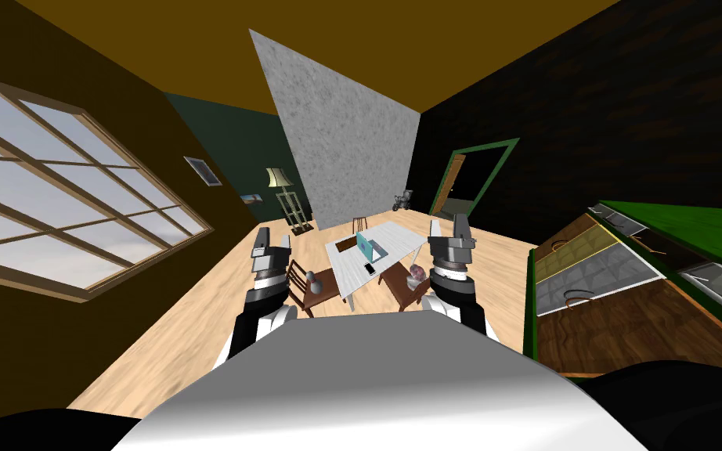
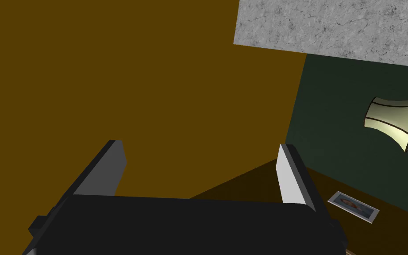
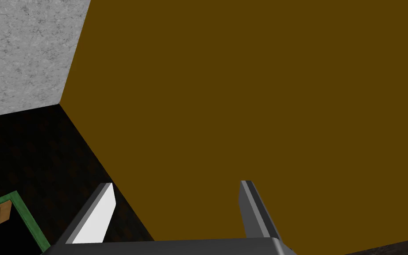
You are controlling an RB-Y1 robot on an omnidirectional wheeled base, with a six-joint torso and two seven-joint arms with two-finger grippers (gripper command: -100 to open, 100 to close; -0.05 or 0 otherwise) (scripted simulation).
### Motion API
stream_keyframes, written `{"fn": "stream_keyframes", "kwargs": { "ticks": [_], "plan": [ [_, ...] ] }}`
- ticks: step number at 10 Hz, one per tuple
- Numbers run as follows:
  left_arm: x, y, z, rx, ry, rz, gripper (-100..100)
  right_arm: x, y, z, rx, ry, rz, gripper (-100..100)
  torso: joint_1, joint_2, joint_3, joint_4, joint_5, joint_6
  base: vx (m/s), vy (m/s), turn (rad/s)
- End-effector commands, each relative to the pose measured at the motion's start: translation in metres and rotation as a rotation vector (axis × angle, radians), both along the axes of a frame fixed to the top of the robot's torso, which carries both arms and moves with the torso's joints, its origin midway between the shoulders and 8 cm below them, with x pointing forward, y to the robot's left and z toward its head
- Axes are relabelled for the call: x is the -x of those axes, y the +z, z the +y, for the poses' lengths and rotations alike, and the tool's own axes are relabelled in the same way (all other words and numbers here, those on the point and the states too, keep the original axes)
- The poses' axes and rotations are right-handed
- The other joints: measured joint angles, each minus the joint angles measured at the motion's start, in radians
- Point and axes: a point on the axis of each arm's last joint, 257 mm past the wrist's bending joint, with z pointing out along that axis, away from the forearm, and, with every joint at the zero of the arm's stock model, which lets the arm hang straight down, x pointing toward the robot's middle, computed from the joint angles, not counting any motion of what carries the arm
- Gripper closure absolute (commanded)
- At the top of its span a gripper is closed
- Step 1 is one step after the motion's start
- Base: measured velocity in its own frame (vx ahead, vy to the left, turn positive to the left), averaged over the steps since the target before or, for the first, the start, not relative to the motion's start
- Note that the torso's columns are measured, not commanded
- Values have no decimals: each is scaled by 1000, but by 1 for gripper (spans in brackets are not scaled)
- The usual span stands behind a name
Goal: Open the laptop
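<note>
Left gripper (image 2: 201, 144), right gripper (image 3: 176, 182): fingers spread wide, empty | thin teal laptop (image 1: 365, 247): on long white worktop (image 1: 398, 235), well ahead, beyond reach | handling: judged light, rigid, hinge delicate; lift lid's front edge, centre.

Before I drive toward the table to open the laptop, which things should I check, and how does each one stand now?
1. Laptop found: ok, the teal laptop sits on the white table ahead.
2. Laptop within reach: not ok, the table stands far across the floor.
3. Left hand open and empty: ok.
4. Right hand open and empty: ok.
5. Lid position: cannot tell, too small from here.
6. Free approach: cannot tell, brown chairs flank the table's near end.
</note>
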Motion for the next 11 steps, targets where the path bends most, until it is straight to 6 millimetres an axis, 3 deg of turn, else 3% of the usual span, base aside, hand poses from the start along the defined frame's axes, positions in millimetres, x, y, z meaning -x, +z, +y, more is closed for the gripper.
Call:
{"fn": "stream_keyframes", "kwargs": {
  "ticks": [1,9,10,11],
  "plan": [
    [0,0,0,0,0,0,0,0,0,0,0,0,0,0,0,41,-82,41,0,0,0,0,0],
    [0,0,0,0,0,0,0,0,0,0,0,0,0,0,0,618,-1234,617,0,0,0,0,0],
    [0,0,0,0,0,0,0,-4,-3,7,49,14,16,-100,0,691,-1382,691,0,0,6,4,19],
    [0,0,0,0,0,0,0,-7,-7,12,85,19,30,-100,0,725,-1451,724,0,0,1,9,32]
  ]
}}
